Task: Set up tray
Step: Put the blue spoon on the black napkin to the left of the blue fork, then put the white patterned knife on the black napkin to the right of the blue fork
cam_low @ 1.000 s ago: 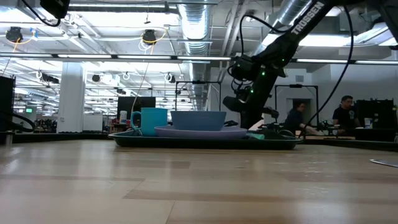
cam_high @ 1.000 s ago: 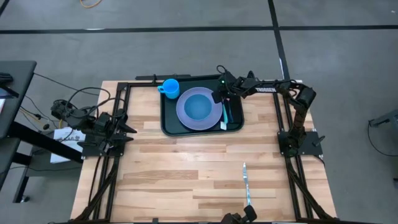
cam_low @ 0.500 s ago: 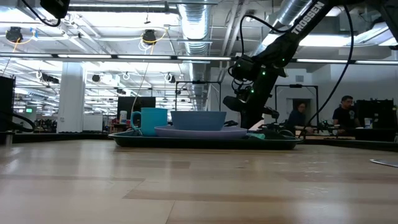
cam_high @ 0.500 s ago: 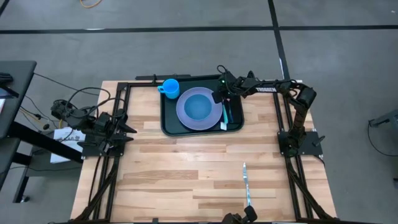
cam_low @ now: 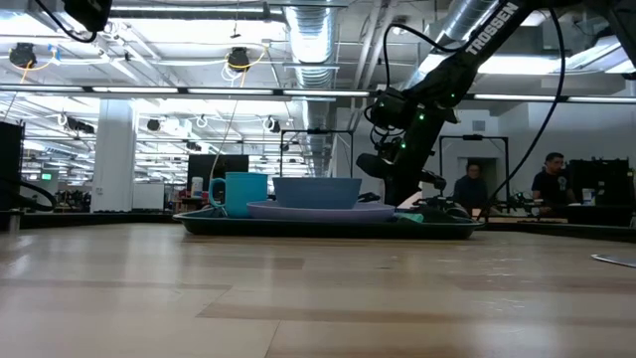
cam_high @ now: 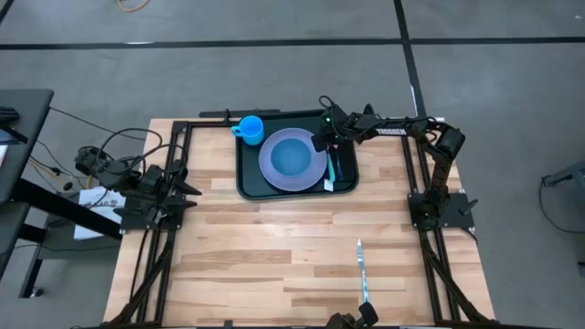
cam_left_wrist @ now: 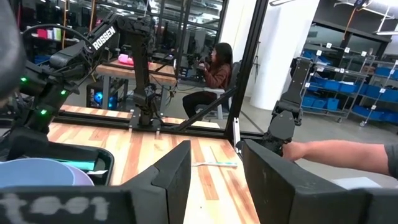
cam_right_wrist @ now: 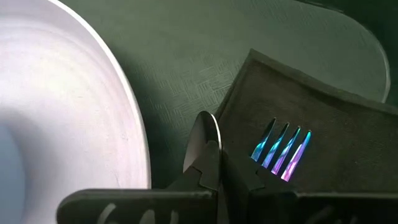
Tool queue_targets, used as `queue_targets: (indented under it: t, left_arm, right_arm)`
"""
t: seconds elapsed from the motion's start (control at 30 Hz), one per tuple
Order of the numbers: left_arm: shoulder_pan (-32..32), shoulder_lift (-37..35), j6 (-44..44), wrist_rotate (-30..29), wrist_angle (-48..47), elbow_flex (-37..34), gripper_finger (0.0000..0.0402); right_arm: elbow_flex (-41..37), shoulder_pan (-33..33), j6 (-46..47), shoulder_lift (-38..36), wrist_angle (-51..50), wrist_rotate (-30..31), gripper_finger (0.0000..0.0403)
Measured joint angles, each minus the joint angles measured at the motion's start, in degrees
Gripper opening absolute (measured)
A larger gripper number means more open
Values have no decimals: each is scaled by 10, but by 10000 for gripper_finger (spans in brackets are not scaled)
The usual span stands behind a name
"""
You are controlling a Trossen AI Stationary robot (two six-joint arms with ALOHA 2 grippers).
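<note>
The dark tray [cam_high: 249,181] lies at the table's far middle. On it are a lavender plate [cam_high: 271,170] with a blue bowl [cam_high: 292,157], a blue cup [cam_high: 249,128] at its far left corner, and a flat black rectangle [cam_right_wrist: 311,118] with a shimmering fork [cam_right_wrist: 280,149] on it. My right gripper [cam_high: 322,143] hovers over the tray's right part, beside the plate's right rim [cam_right_wrist: 134,124], shut on a silvery spoon [cam_right_wrist: 209,137]. My left gripper [cam_high: 187,190] waits open at the table's left edge. My right gripper pinches the spoon between its two fingers [cam_right_wrist: 249,180], coming from above and slanting down from the table's right. The spoon's bowl [cam_right_wrist: 210,132] sticks out past the fingertips, edge-on, between the plate and the black rectangle. I cannot tell whether it touches the tray.
A teal-handled utensil [cam_high: 362,267] lies on the wood near the table's front edge, right of the middle. Black frame rails run along both sides and the far edge. People sit in the room beyond the table [cam_low: 553,184].
</note>
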Motion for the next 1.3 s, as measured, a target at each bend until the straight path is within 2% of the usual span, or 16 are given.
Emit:
queue_targets:
  t: [0.47, 0.83, 1.3]
  left_arm:
    - [0, 0, 0, -4, -2, 0, 132]
    - [0, 0, 0, -3, -2, 0, 132]
    - [0, 0, 0, 1, -2, 0, 132]
  right_arm:
    - [0, 0, -3, 0, -1, 0, 3]
    - [-1, 4, -9, 2, -7, -1, 59]
    - [34, 8, -10, 2, -49, 14, 59]
